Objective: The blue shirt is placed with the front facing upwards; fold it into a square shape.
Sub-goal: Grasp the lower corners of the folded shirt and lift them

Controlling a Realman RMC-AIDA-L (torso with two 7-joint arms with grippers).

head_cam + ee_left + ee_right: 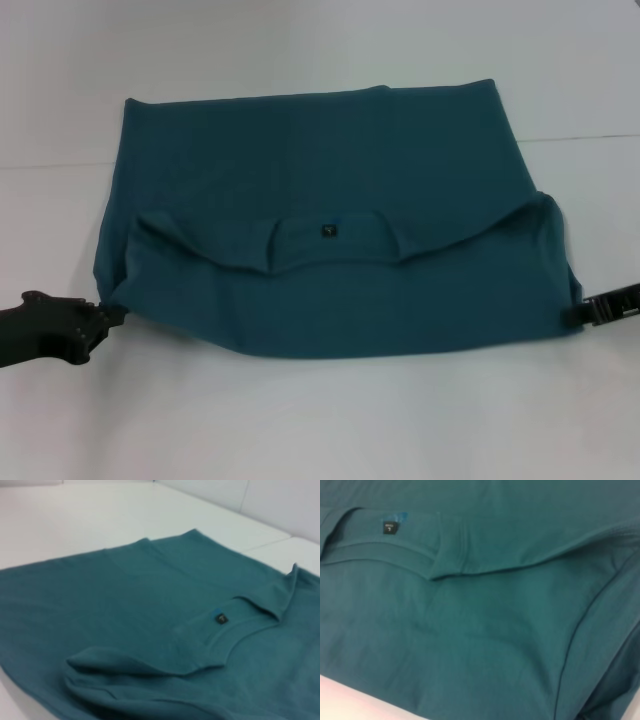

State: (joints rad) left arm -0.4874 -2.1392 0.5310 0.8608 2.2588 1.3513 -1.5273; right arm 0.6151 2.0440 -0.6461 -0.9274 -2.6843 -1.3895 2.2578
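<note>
The left hand (112,315) is low at the near left corner of the blue shirt (330,230), with its tip right at the edge of the cloth. It is closed on the fabric. The right hand (585,312) is at the opposite, near right corner, also low and at the edge of the shirt; it is closed on the fabric too. The two hands stand at about the same height on both sides, which fits, in my judgement, with carrying one edge of the shirt together so that the fold stays straight.

The shirt lies on the white counter (320,430), in the middle of it, already folded once across its width. The upper layer covers the near half, and its edge with the ribbed collar (330,245) and the small dark neck label (328,230) runs across the middle. The lettering is not visible. The upper layer sags a little in the centre and rises toward the two corners.

The shape is now a wide rectangle, so I think that at least one more fold from the side is needed for a square. The loose collar edge could wrinkle if the corners are let go unevenly.
</note>
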